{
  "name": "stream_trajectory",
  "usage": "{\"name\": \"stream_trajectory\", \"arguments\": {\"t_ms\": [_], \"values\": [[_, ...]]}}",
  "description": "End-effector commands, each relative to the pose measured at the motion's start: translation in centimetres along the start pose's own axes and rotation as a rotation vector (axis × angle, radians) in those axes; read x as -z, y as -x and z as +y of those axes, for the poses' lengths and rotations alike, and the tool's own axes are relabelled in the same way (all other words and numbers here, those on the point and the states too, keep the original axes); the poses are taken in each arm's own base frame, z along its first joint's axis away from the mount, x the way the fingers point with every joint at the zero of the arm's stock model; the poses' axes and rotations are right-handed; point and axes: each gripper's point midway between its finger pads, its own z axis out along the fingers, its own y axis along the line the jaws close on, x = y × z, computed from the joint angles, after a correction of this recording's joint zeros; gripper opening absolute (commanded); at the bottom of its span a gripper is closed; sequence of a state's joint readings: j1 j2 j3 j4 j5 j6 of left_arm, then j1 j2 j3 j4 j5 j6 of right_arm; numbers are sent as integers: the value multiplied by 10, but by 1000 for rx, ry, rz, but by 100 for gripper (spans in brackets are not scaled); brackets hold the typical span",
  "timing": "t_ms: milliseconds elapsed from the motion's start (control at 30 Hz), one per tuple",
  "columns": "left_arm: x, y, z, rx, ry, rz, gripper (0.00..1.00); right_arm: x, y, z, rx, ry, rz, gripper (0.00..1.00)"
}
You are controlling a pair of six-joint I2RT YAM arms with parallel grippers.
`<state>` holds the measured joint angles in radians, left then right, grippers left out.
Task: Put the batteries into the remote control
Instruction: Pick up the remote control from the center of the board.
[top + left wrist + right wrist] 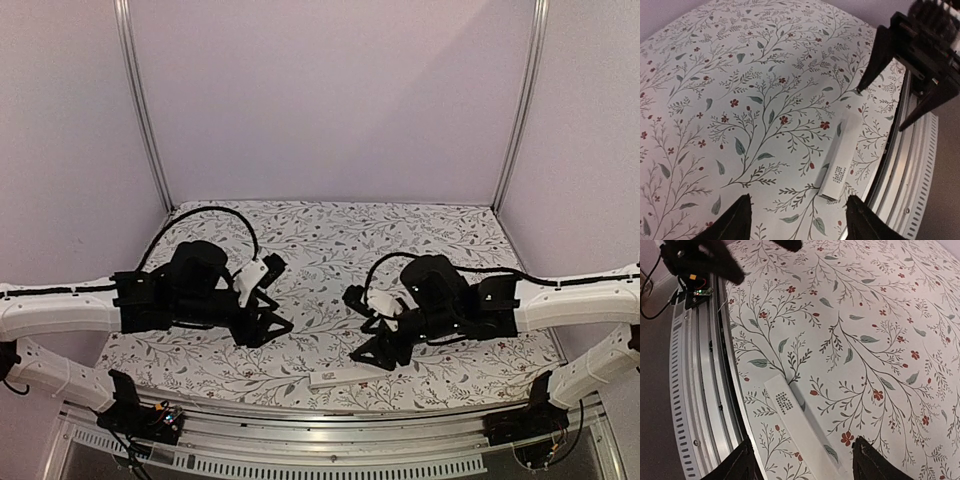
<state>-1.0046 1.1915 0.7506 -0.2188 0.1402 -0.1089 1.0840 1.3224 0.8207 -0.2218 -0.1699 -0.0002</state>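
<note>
Our left tool (797,210) hangs above the bench (330,240) with its two fingers spread wide and nothing between them. The right tool (804,446) is the same: spread, empty, and clear of the surface. From the top view we see the two tools facing each other over the near half of the bench, the left tool (272,318) on its side and the right tool (368,352) lower and closer to the front edge.

Just below and between them lies the remote control (335,377), a slim white bar resting flat on the flowered cloth, touched by neither tool. From the left wrist it runs lengthwise away from us (840,160), close beside the metal rail (905,165) at the bench's front. From the right wrist it lies slantwise between the fingers (800,422). The face turned up carries a small printed patch (784,401). We cannot make out an open bay or a button on it.

We find no batteries in any view, on the bench or in either tool. So we cannot tell whether they are already inside the remote control or out of sight. We judge that no loading step is under way now, since nothing is gripped. If cells are left to fit, finding them comes first.
</note>
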Motion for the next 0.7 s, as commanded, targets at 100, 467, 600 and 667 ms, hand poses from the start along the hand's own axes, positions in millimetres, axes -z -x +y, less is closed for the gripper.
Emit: {"name": "stream_trajectory", "arguments": {"t_ms": [100,467,600,667], "values": [[14,-31,32,435,106,-93,61,-60,-12,52,497,211,87,71],[8,-48,46,412,171,-80,62,-122,-48,26,528,158,345,83],[10,-47,46,396,169,-94,62,-124,-65,23,516,164,410,82],[12,-46,46,397,169,-102,62,-124,-73,21,512,164,441,81]]}}
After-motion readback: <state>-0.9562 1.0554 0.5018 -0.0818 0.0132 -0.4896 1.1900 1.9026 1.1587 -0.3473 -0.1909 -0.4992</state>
